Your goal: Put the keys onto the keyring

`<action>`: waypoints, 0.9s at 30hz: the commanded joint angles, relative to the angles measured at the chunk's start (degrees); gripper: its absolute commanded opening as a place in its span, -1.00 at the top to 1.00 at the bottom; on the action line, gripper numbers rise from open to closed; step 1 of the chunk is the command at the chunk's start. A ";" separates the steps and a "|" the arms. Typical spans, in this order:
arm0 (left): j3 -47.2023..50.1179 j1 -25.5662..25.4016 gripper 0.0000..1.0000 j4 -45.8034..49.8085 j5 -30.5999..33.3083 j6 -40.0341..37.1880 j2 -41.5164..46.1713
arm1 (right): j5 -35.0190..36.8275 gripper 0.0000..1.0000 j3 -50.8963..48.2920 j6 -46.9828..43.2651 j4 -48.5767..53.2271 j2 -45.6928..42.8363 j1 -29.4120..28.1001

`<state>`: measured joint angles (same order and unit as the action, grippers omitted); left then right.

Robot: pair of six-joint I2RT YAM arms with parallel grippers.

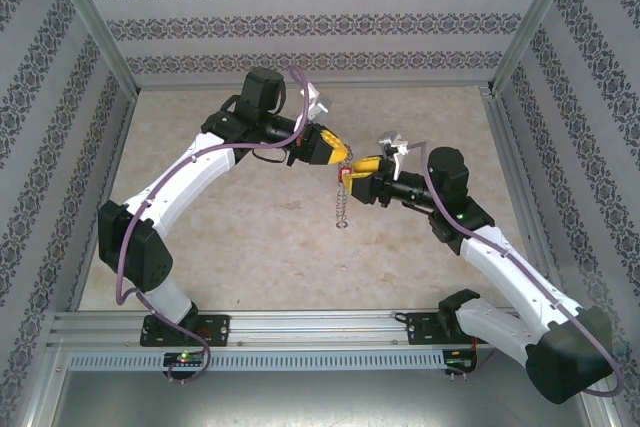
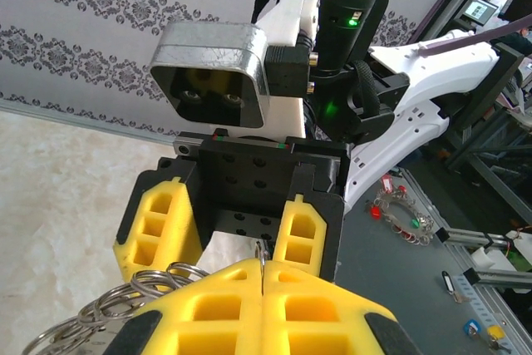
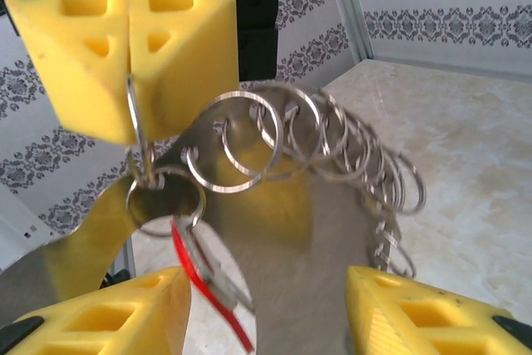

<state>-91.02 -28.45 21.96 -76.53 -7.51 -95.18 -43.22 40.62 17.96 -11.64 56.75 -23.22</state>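
**Keyring (image 1: 342, 205) pinched above the table by the left gripper (image 1: 343, 154); right gripper (image 1: 358, 169) held spread beside it.**

In the right wrist view, the right gripper (image 3: 266, 297) is seen nearest, its yellow fingers (image 3: 108, 318) set wide apart with nothing clamped. The key (image 3: 188, 257), red-headed, is hung low between them from a small ring; contact with either finger cannot be made out. Just beyond, the left gripper (image 3: 129, 101) is shown with its jaws pressed together on a thin wire loop of the keyring (image 3: 332, 147), whose other small rings are fanned out to the side. In the top view the chain of rings is draped straight down from the two grippers toward the beige table (image 1: 250, 247). Patterned walls (image 1: 300, 27) are seen farthest back.
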 commanded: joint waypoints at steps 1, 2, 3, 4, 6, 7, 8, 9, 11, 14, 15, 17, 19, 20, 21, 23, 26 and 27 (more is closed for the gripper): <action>-1.88 -0.62 1.00 -0.33 -2.85 -0.93 1.31 | 1.72 -0.06 2.47 -1.68 -2.88 0.44 -1.02; -1.88 -0.57 1.00 -0.33 -2.84 -0.93 1.30 | 1.68 -0.06 2.65 -1.74 -2.91 0.62 -1.22; -1.88 -0.57 1.00 -0.38 -2.76 -0.93 1.25 | 1.62 -0.05 2.92 -1.74 -2.94 0.80 -1.34; -1.94 -0.56 1.00 -0.47 -2.79 -0.93 1.22 | 1.45 -0.02 3.05 -1.87 -2.92 0.90 -1.53; -1.83 -0.66 1.00 -0.75 -2.58 -0.67 1.14 | 1.07 0.21 3.10 -2.04 -2.63 0.90 -1.64; -1.76 -0.62 1.00 -0.85 -2.42 -0.60 1.09 | 0.83 0.38 3.02 -2.18 -2.51 0.63 -1.65; -1.64 -0.61 1.00 -1.01 -2.12 -0.50 1.22 | 0.69 0.53 2.78 -2.18 -2.36 0.37 -1.67; -1.49 -0.66 1.00 -1.29 -1.84 -0.33 1.30 | 0.54 0.72 2.50 -2.32 -2.10 -0.02 -1.69; -1.12 -0.64 1.00 -1.97 -0.92 0.01 1.49 | 0.57 1.00 2.04 -2.48 -1.17 -0.91 -1.65; -0.75 -0.56 1.00 -2.44 -0.12 0.21 1.75 | 0.68 1.00 1.07 -2.31 -0.26 -2.56 -1.63; -0.76 -0.56 1.00 -2.44 -0.02 0.21 1.76 | 0.68 1.00 0.82 -2.23 0.24 -3.20 -1.48; -0.58 -0.56 1.00 -2.52 0.05 0.13 1.84 | 1.01 1.00 0.52 -2.01 0.73 -4.38 -1.17; -0.52 -0.56 1.00 -2.45 0.00 0.13 1.92 | 1.12 1.00 0.34 -1.83 1.40 -5.60 -0.74; -0.47 -0.58 1.00 -2.44 0.05 0.05 1.92 | 1.13 1.00 0.34 -1.92 1.87 -6.05 -0.42; -0.43 -0.59 1.00 -2.47 0.12 0.04 2.01 | 0.92 1.00 0.26 -1.72 2.03 -6.40 0.02; -0.44 -0.52 1.00 -2.53 0.27 0.11 2.00 | 0.07 1.00 0.25 -1.15 2.00 -6.87 0.84; -0.42 -0.49 1.00 -2.36 0.42 0.00 2.05 | -2.21 1.00 0.98 -0.57 2.45 -6.68 1.46; -0.39 -0.57 1.00 -2.20 0.43 -0.09 2.08 | -2.85 1.00 1.40 -0.46 2.71 -6.52 1.51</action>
<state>-91.00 -28.84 21.04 -75.40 -7.29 -95.15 -43.90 41.06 16.58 -8.05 51.00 -22.59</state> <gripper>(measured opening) 0.053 0.067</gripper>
